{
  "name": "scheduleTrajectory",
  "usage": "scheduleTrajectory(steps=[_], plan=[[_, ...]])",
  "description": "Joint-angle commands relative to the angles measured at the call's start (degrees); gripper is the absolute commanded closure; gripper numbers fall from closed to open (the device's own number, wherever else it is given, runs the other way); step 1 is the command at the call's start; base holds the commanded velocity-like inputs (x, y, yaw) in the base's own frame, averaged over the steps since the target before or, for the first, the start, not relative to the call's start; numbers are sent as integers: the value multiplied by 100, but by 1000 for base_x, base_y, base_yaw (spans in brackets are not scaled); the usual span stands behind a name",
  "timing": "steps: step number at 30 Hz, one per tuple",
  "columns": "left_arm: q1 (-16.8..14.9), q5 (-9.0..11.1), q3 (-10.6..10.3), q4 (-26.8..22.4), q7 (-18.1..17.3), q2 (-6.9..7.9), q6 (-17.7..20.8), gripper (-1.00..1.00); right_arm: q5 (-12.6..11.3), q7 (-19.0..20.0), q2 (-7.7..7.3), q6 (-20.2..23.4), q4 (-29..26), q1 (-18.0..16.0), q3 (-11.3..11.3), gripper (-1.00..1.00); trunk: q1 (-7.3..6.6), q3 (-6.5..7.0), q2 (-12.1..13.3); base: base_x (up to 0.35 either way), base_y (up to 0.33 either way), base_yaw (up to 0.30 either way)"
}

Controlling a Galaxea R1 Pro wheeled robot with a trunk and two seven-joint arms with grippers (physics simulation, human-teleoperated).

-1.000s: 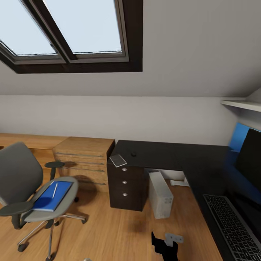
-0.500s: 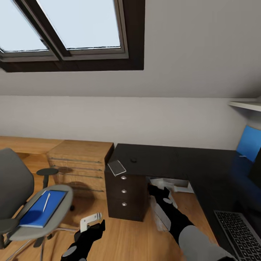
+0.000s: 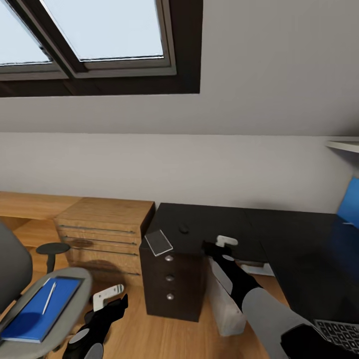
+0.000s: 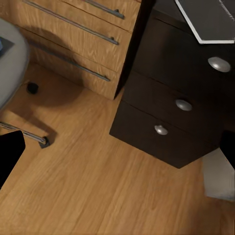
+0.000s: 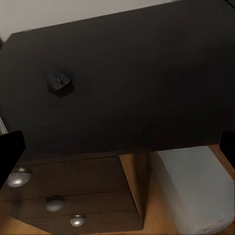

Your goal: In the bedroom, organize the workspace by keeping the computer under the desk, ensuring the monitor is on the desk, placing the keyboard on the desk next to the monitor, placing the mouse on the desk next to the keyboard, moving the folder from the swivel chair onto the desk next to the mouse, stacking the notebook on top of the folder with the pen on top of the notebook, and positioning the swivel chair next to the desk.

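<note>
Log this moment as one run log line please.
phase: reaching | right gripper: open, at desk edge near mouse | left gripper: open, empty | folder and pen: on chair | notebook: desk corner

The swivel chair (image 3: pixel 20 279), the keyboard (image 3: pixel 341 334) and the blue folder (image 3: pixel 35 310) are cut by the head view's edges.

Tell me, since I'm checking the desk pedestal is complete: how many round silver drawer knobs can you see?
3, in a vertical row on the desk pedestal front: top knob, middle knob, bottom knob. None looks hidden.
</note>
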Motion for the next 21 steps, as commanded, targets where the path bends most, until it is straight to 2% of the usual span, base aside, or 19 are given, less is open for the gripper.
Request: scheduleTrajectory(steps=[1, 3, 9, 18, 21], plan=[[-6, 42, -18, -8, 51, 6, 12, -100, -49, -48, -2, 5, -6, -6, 49, -100, 4, -8, -5, 325, 0, 0], [-6, 45, -22, 0, 58, -2, 20, -100, -48, -41, 49, 1, -6, -2, 52, -100, 4, -14, -5, 233, 0, 83], [-6, 32, -18, -8, 68, -4, -4, -100, -41, -39, 78, -12, -6, 3, 51, -100, 4, -22, -5, 78, 0, 120], [-6, 29, -16, -15, 87, -13, -25, -100, -32, -39, 78, -14, -6, 3, 51, -100, 4, -48, -5, 11, 0, 245], [-6, 30, -22, -1, 88, -13, -23, -100, -16, -24, 73, -9, -1, 3, 51, -100, 4, -59, -5, 218, 0, 256]])
